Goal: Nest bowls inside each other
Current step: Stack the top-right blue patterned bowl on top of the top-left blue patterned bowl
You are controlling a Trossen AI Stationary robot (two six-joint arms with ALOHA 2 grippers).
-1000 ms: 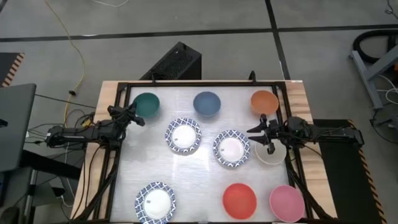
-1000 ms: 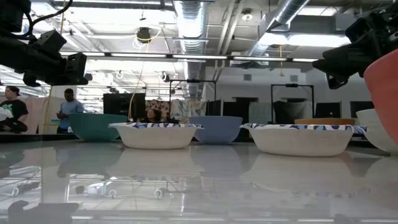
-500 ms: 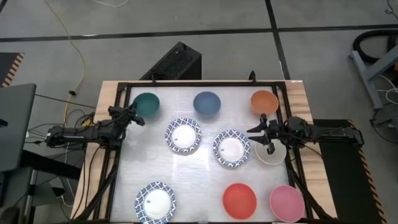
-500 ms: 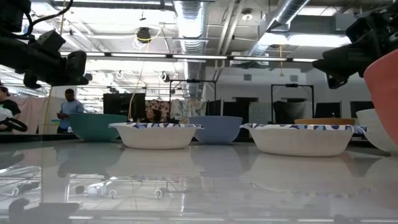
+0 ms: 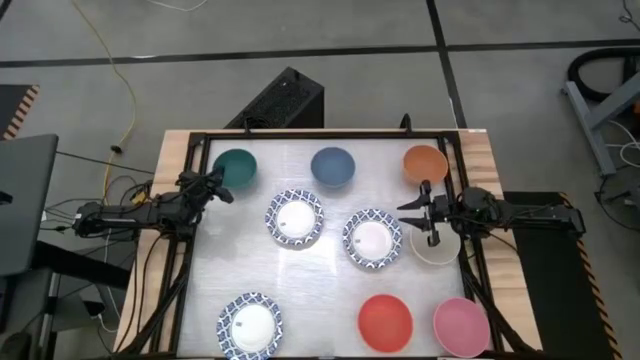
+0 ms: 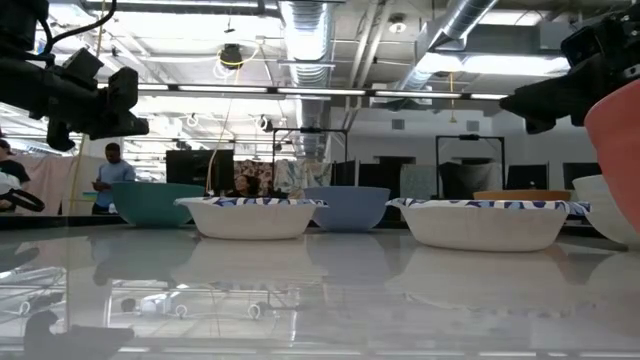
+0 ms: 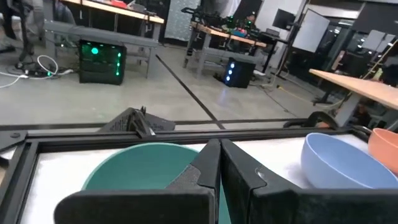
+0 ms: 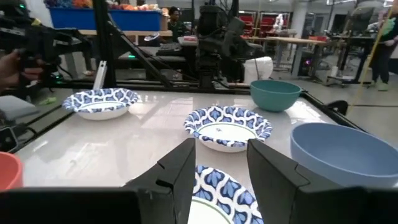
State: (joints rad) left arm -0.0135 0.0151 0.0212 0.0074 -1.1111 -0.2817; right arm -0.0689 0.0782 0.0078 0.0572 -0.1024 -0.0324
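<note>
Nine bowls are sitting apart on the bench [image 5: 320, 300], none nested: the green bowl [image 5: 236, 167] at eleven o'clock, the orange bowl [image 5: 425, 163] at one. The left claw [image 5: 213, 183], fingers pressed shut and empty, is hovering beside the green bowl. The right claw [image 5: 424, 213], fingers parted and holding nothing, is hanging at three o'clock over the cream bowl [image 5: 437, 246].

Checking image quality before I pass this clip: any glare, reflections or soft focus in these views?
High view: even light, the table pale and glossy. Low view: the table mirrors the ceiling lights and the bowls; the red bowl at the picture's edge looms large and soft. Left wrist view: the left gripper fills the foreground, the green bowl behind it.
</note>
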